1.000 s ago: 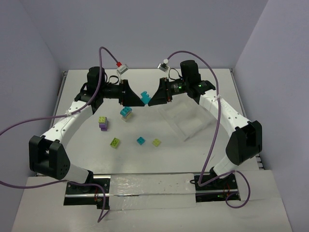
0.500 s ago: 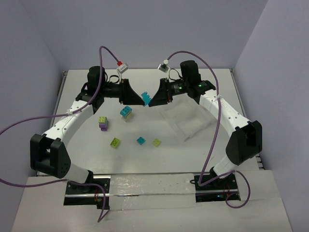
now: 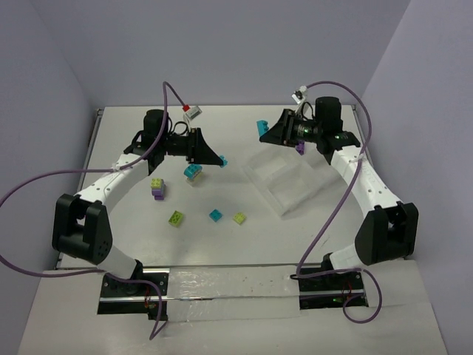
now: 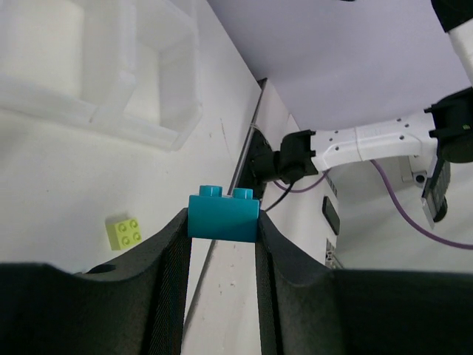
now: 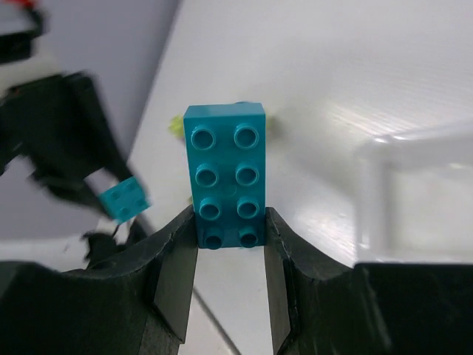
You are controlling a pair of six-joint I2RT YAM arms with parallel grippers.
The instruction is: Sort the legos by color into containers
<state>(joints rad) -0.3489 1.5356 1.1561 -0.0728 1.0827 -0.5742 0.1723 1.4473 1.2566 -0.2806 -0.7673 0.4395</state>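
The left gripper (image 4: 222, 235) pinches a small cyan brick (image 4: 223, 217); the right gripper (image 5: 228, 231) clamps a long cyan brick (image 5: 224, 166).

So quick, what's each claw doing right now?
Left gripper: closed, holding a small cyan brick.
Right gripper: closed, holding a long cyan brick.

**Two cyan aloft, rest down**

Aloft: small cyan brick (image 4: 224, 216) pinched in left end effector (image 4: 222, 222); long 2x4 cyan brick (image 5: 224, 174), studs to cam, held by one end in right end effector (image 5: 229, 222). Down on surface (image 3: 222, 251), left of centre: cyan-on-pale stack (image 3: 193, 172), lime-on-purple stack (image 3: 157, 188); nearer row, L to R: lime brick (image 3: 177, 217), cyan brick (image 3: 215, 215), 2nd lime brick (image 3: 239, 218). Right of them: clear divided tray (image 3: 284, 188), skewed.
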